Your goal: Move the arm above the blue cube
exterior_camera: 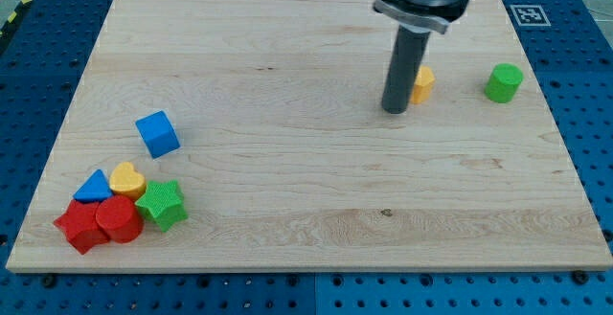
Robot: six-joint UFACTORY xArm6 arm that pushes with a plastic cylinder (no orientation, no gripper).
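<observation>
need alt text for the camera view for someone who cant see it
My tip rests on a wooden board beside a yellow block, far to the right of the blue cube. A green cylinder stands at the right; blue, yellow, red and green blocks cluster at the bottom left.

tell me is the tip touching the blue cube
No, my tip sits far to the view's right of the blue cube, beside a yellow block.

Yellow block (423,82) half behind rod (404,74)
</observation>
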